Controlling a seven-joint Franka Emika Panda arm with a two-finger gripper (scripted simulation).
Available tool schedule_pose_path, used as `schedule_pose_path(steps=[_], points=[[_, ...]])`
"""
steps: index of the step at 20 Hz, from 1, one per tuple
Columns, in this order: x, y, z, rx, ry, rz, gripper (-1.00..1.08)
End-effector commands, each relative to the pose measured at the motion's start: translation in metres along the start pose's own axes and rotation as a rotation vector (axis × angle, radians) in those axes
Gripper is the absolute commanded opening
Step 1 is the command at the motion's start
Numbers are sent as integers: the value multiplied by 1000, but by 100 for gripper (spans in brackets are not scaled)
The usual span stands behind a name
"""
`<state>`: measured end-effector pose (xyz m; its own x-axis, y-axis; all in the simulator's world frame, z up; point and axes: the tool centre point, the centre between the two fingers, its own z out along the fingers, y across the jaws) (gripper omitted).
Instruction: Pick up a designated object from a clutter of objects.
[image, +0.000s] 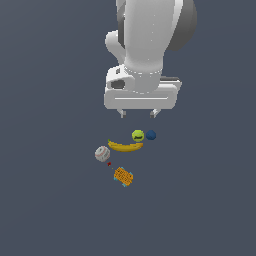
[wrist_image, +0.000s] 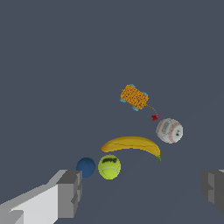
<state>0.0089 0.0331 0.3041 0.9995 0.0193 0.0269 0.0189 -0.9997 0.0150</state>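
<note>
In the exterior view the yellow-green ball (image: 138, 135) lies just below the wide-open, empty pincer (image: 137, 114), just beyond the banana (image: 125, 146).

Seen from the exterior view, the tennis ball (image: 138, 135) sits just beside the smaller ball (image: 151, 135) on its right. The banana (image: 125, 146) lies just before them, the baseball (image: 102, 153) to its left, the patterned block (image: 123, 176) nearer still.
</note>
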Motion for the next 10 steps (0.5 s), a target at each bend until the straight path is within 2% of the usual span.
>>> schedule_pose_path(steps=[1, 10], points=[[-2, -1, 11, 0, -2, 24, 100], [-22, -10, 74, 3, -9, 178, 100]])
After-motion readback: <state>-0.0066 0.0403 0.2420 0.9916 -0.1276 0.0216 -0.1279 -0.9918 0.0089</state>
